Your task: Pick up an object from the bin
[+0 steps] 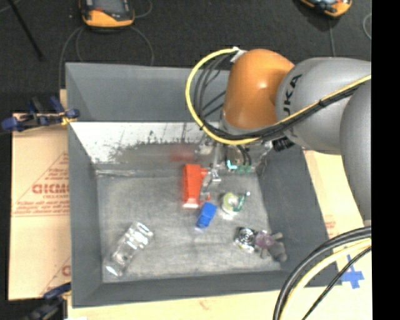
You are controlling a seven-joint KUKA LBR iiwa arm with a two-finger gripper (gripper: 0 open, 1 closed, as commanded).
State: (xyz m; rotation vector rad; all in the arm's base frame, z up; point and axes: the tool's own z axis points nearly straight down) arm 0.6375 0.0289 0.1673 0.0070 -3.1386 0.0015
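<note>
Just beside orange block (192, 184), jaws down in grey bin (125, 139), openness cannot tell.

A dark, matt black floor (187, 31) is stretching across the top of the view. A rounded orange-and-black plastic device (107, 12) is sitting on it at the upper left, with a thin pale wire (65, 44) looping around it. A second orange-and-black device (328, 5) is peeking in at the upper right.

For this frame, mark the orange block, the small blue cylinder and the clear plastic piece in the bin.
orange block (191, 182): camera view, middle of its upper face.
small blue cylinder (205, 216): camera view, centre of its side.
clear plastic piece (129, 247): camera view, middle of its see-through body.
</note>
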